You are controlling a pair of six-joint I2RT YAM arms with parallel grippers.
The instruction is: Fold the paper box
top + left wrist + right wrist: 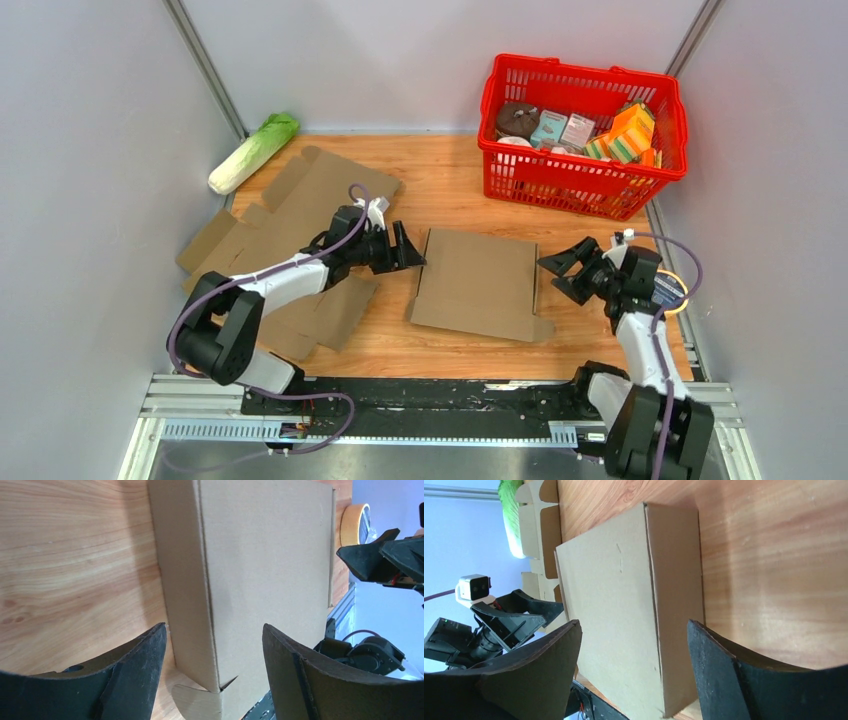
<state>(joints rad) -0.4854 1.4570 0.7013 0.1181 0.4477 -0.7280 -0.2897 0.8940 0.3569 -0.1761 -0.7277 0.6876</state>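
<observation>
The mounting rail [430, 392] with both arm bases ran along the near edge of the wooden table [440, 180]. Just beyond it, in the middle of the table, lay the paper box [480, 282], a brown carton resting flat, with a narrow panel creased along its left side and a small rounded flap sticking out at its near right corner.

The left gripper [412, 248] pointed right at the far left edge of the box, just beside it. Its jaws were spread wide and held nothing. From its wrist camera the box showed past the two dark fingers [135, 670], and whether they touched the cardboard could not be told.

The right gripper [548, 272] pointed left at the box's right edge, near it but apart. Its jaws also stood wide, with nothing between them.

Flat cardboard sheets [300, 195] lay spread over the left of the table, partly under the left arm. A head of napa cabbage [253, 152] rested at the far left against the wall. A red basket [560, 180] filled with small packages stood at the far right. An orange ring [683, 297] lay at the right edge, behind the right arm.
</observation>
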